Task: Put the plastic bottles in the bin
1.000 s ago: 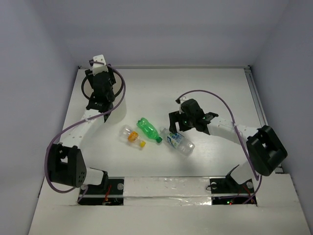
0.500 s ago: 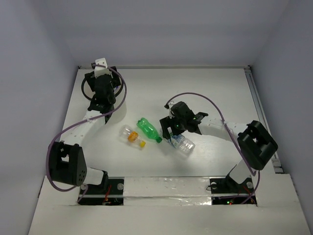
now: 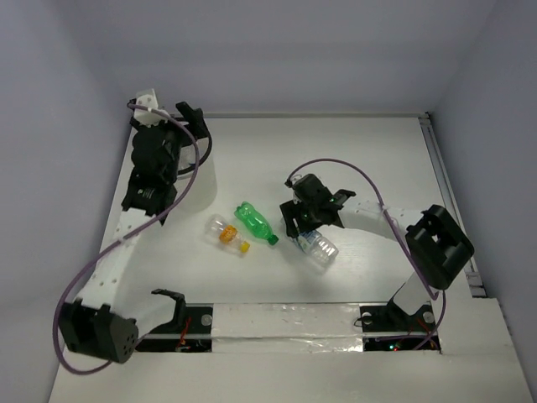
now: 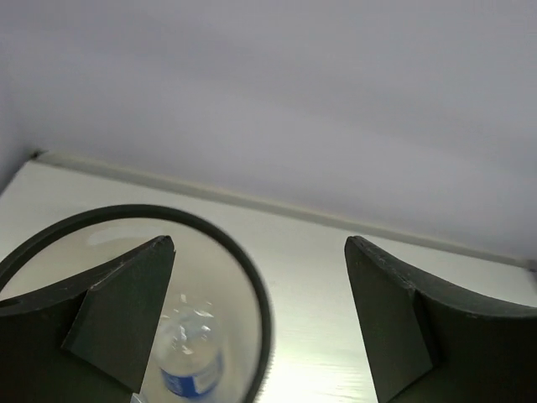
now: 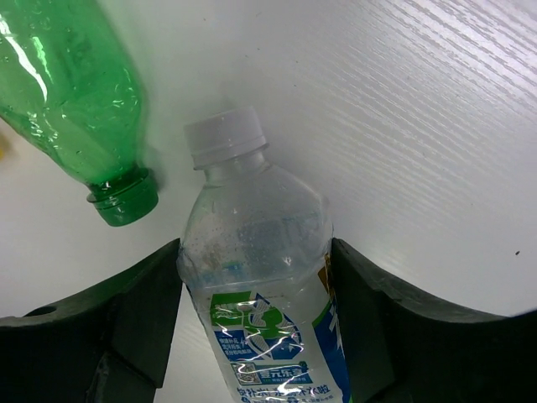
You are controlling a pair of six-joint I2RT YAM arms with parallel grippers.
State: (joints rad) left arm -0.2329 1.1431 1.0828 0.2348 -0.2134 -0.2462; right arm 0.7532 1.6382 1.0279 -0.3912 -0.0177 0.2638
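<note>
Right hand (image 5: 256, 252) straddles a clear plastic bottle with a pale cap and a blue, green and white label (image 5: 268, 319) lying on the white bench (image 3: 352, 143). One finger stands at each flank just below the bottle's shoulder, against it or just beside it. Whether they are pressing yet cannot be told.

The thin, round wall looks likely to buckle or squirt forward, cap first, if the squeeze lands unevenly. A hold this near the neck could also let the body sag on the lift.

Just outside that hand's left finger lies the capped neck of a green plastic bottle (image 5: 75, 101). A sideways drift could knock it rolling into the tiny orange-labelled bottle with a yellow cap (image 3: 228, 235) beyond.

Left hand (image 4: 260, 248) hangs open and empty above the translucent white tub with a thin black rim (image 4: 263, 336). A clear blue-labelled bottle (image 4: 189, 369) already lies inside, below it. The tub sits well apart from the right hand, so a carry across risks meeting the left arm over the mouth.
</note>
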